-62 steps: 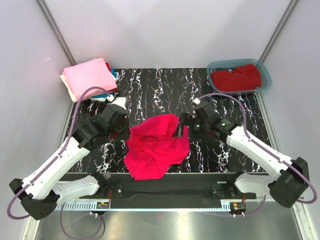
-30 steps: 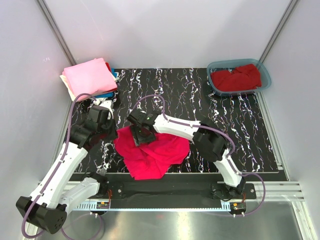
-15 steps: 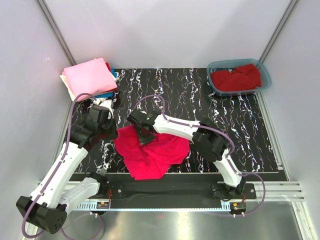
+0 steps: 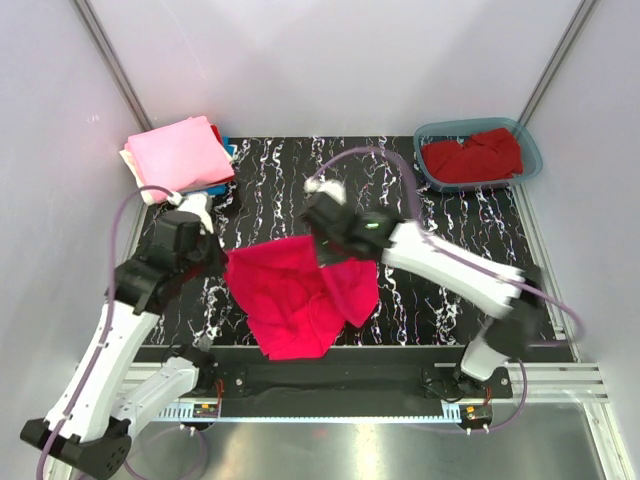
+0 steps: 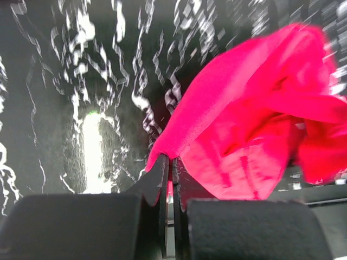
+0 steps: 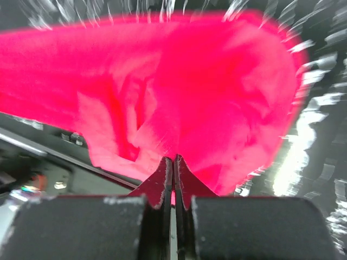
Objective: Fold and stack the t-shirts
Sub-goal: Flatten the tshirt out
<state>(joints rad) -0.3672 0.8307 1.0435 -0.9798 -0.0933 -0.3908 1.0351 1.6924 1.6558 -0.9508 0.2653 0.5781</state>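
A bright pinkish-red t-shirt (image 4: 290, 300) hangs crumpled over the front middle of the black marbled mat, its upper edge raised between both grippers. My left gripper (image 4: 224, 260) is shut on the shirt's left edge; in the left wrist view the gripper (image 5: 169, 160) pinches a corner of the cloth (image 5: 255, 119). My right gripper (image 4: 326, 256) is shut on the top edge further right; in the right wrist view its tips (image 6: 173, 161) bite into the red fabric (image 6: 179, 81). A folded stack topped by a light pink t-shirt (image 4: 180, 150) lies at the back left.
A teal tub (image 4: 534, 150) at the back right holds a darker red t-shirt (image 4: 472, 157). Cream, blue and red edges show under the pink stack. The marbled mat (image 4: 400, 200) lies bare between the arms and the tub. White walls close in three sides.
My right gripper has shut on the shirt and moved up and to the right with its edge, the arm swinging outward. The left gripper keeps its hold and has moved left, stretching the cloth.
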